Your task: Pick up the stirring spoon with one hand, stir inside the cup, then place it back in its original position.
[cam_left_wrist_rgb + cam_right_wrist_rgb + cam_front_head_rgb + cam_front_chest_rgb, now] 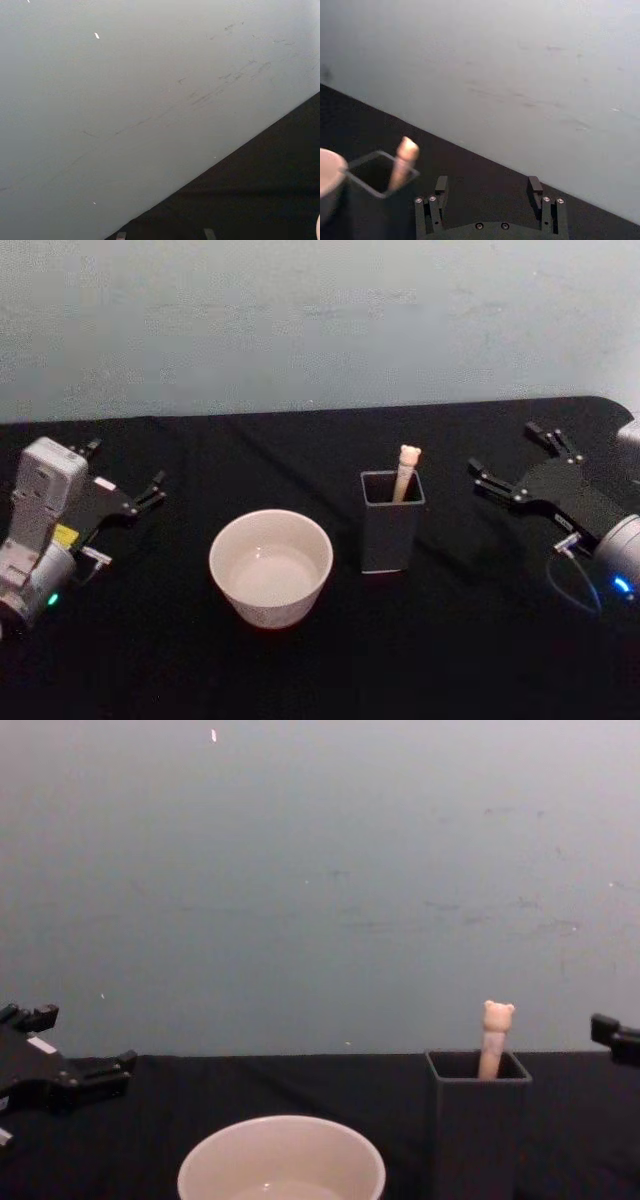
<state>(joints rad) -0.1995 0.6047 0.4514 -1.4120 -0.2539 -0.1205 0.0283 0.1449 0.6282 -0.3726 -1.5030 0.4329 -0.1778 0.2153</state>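
Black-covered table (450, 650), pale grey wall (320, 320) behind it.

My left gripper (125, 465) sits at the far left of the table, low over the cloth, pointing toward the wall and a little to the right. Its jaws are spread wide with nothing between them. From the chest it comes in at the left edge (80, 1040), both dark fingers apart.

My right gripper (507, 450) is at the right side, angled toward the far left, its jaws likewise spread and empty. From its own wrist I see the two fingers standing well apart (488, 187) with bare cloth between them. One fingertip shows at the chest view's right edge (615, 1035).

The stirring spoon (406, 472) stands in the holder (390, 535), leaning against its far right corner. Just the cream handle and bear head rise above the rim; the bowl is hidden inside. From the chest the bear head (497, 1018) sits above the dark holder (478, 1140). From my right wrist the handle (404, 162) leans in the holder's square mouth (364, 161), ahead of my fingers and off to one side, not between them.

The cup (270, 608) stands upright just left of the holder, near but apart, slightly nearer to me. Its rim (215, 1155) shows low in the chest view, and its edge (327, 172) beside the holder from the right wrist.

Neither gripper touches the spoon, the cup or the holder.
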